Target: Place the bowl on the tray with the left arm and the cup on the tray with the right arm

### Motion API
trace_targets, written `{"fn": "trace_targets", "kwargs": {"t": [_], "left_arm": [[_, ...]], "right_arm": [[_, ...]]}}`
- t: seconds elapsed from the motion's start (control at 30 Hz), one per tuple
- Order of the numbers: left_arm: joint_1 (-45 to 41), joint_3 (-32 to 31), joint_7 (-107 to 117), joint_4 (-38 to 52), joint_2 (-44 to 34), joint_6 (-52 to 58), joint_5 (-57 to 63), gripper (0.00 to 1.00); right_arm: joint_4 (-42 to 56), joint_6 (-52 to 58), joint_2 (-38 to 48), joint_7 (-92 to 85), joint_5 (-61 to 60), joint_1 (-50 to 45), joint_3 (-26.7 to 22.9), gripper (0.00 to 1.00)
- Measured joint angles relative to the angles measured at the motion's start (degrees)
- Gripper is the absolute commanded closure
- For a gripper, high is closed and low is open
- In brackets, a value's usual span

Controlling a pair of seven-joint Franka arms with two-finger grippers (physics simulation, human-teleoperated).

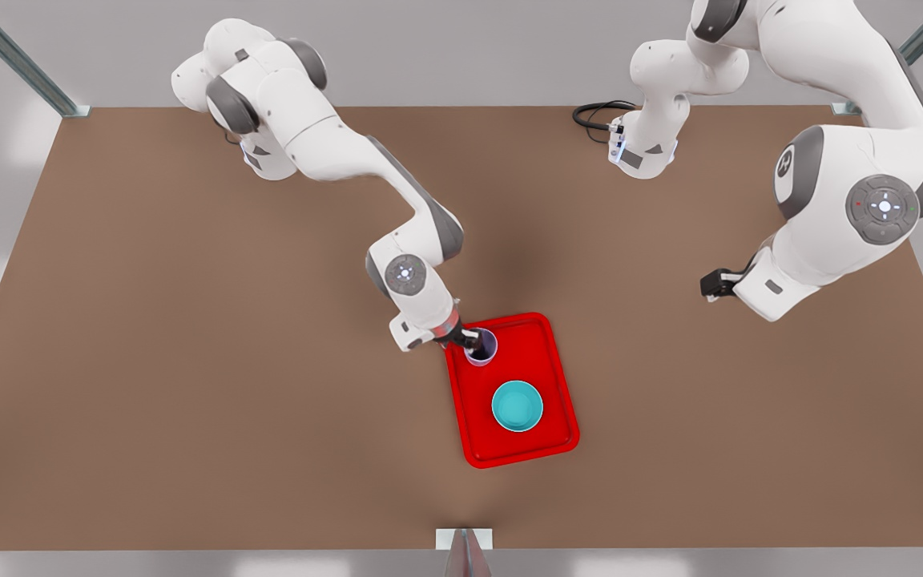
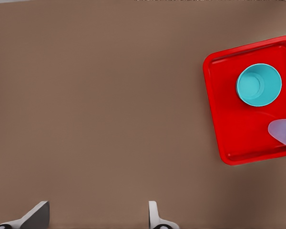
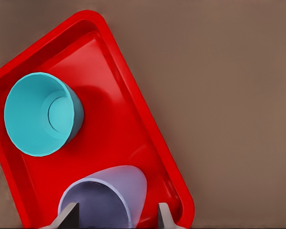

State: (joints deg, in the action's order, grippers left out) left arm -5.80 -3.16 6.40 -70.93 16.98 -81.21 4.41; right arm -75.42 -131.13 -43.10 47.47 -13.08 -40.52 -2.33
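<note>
Bowl (image 1: pixel 517 405) sits on tray (image 1: pixel 554 377). Right gripper (image 1: pixel 471 343) straddles the cup (image 1: pixel 482 348) rim over the tray's far end (one finger inside); set it flat, spread, lift straight up. Left gripper (image 1: pixel 712 284) waits, fingers apart, well off the tray

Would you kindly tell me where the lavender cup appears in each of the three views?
Front view: cup at the red tray's far end, right gripper at its rim.
Left wrist view: cup at the picture's edge.
Right wrist view: cup between the fingers.
Shared landmark: teal bowl on the tray.
</note>
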Motion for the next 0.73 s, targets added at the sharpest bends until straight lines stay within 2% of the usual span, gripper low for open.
{"fn": "trace_targets", "kwargs": {"t": [0.07,0.13,0.2,0.3,0.4,0.47,0.63,0.73], "left_arm": [[0.0,0.0,0.0,0.0,0.0,0.0,-0.1,0.00],[0.0,-0.1,0.0,0.0,0.0,0.0,-0.2,0.00],[0.0,-0.1,-0.1,0.0,0.0,0.0,-0.2,0.00],[0.0,-0.3,-0.2,0.1,0.0,-0.1,-0.4,0.00],[0.0,-0.6,-0.2,0.2,0.1,-0.1,-0.4,0.00],[0.0,-0.6,-0.1,0.2,0.1,-0.1,-0.4,0.00],[0.0,-0.7,0.0,0.2,0.0,-0.1,-0.3,0.00],[-0.1,-0.7,0.0,0.2,0.0,-0.1,-0.2,0.00]], "right_arm": [[-1.8,5.3,7.0,-0.9,0.1,1.4,-2.9,0.00],[-8.4,15.7,20.9,-10.4,0.2,11.6,-3.2,0.00],[-11.6,21.9,29.1,-15.9,9.9,14.8,-3.8,0.00],[-11.9,34.5,36.8,-31.0,11.9,25.3,-4.0,0.00],[-9.8,40.7,39.4,-43.6,12.9,35.9,-4.3,0.00],[-9.3,43.3,39.8,-45.6,12.0,38.2,-5.2,0.00],[-9.7,42.7,39.1,-44.9,11.9,31.6,-5.0,0.00],[-9.7,42.5,39.1,-44.9,11.8,34.4,-5.0,0.00]]}}
